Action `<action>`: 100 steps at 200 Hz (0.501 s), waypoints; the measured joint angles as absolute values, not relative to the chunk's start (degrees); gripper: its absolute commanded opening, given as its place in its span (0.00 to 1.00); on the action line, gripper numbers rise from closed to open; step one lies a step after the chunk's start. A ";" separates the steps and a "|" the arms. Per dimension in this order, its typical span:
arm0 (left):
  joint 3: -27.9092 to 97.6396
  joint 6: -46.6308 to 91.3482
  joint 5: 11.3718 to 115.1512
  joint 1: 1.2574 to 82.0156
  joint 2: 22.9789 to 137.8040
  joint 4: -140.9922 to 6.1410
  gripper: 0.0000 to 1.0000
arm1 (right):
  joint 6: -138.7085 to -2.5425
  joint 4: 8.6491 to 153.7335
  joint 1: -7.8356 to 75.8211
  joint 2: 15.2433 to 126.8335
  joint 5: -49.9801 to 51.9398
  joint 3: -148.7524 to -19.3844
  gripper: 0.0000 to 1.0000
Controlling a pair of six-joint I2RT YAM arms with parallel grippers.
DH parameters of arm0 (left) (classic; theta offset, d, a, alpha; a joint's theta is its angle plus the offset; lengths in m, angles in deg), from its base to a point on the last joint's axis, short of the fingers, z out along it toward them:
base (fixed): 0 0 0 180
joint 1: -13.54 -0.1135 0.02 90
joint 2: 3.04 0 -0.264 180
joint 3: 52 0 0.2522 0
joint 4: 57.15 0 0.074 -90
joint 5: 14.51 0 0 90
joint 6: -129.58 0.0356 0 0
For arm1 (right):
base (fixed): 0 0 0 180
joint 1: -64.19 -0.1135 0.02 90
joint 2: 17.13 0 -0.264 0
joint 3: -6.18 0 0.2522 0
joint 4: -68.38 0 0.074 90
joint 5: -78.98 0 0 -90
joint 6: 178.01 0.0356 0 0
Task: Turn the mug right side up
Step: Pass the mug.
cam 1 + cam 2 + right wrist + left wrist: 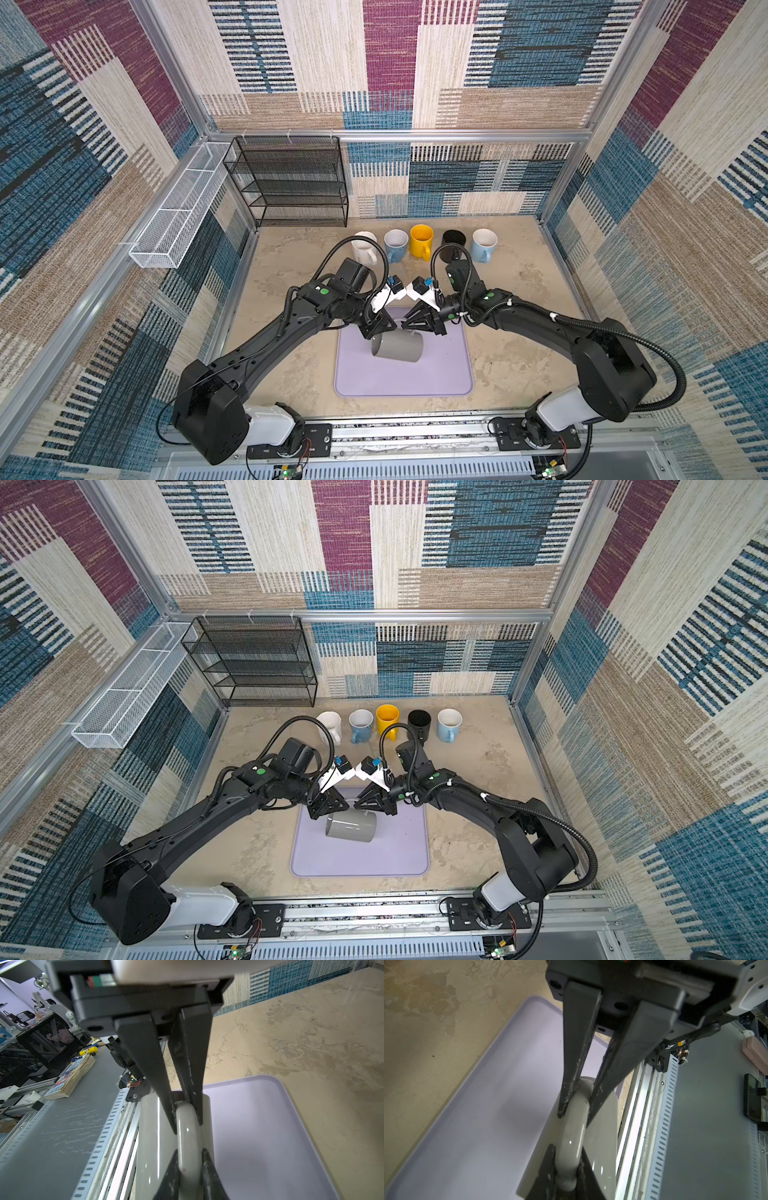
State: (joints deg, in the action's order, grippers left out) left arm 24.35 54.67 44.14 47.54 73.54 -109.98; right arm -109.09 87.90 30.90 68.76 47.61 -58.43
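Note:
A grey mug (399,347) (351,827) hangs on its side above the lilac mat (440,374) (399,854), its handle on top. Both grippers meet over it. My left gripper (388,326) (341,806) (566,1174) is shut on one end of the handle (571,1126). My right gripper (411,326) (360,806) (190,1172) is shut on the handle's other end (187,1130). In each wrist view the other arm's fingers pinch the far end of the same handle. Which way the mug's mouth faces is unclear.
Several upright mugs line the back of the table: white (363,247), blue (395,245), yellow (422,241), black (453,245), pale blue (484,245). A black wire rack (291,183) stands at the back left beside a white wire basket (178,208) on the left wall.

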 measured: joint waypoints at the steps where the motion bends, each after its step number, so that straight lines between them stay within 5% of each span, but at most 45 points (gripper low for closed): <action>1: 24.28 54.65 44.14 47.54 73.45 -109.87 0.04 | -108.98 87.79 30.90 68.70 47.55 -58.34 0.00; 63: 21.42 50.43 47.28 46.53 70.26 -103.16 0.30 | -100.35 77.34 30.81 63.73 40.09 -51.70 0.00; 100: 20.24 47.70 49.36 45.81 69.19 -98.57 0.32 | -96.65 75.57 30.00 62.62 37.14 -48.99 0.00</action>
State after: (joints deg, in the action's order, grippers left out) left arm 20.24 47.70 49.36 45.81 69.19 -98.57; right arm -96.65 75.57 30.00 62.62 37.14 -48.99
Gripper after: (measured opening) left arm 0.324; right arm 0.168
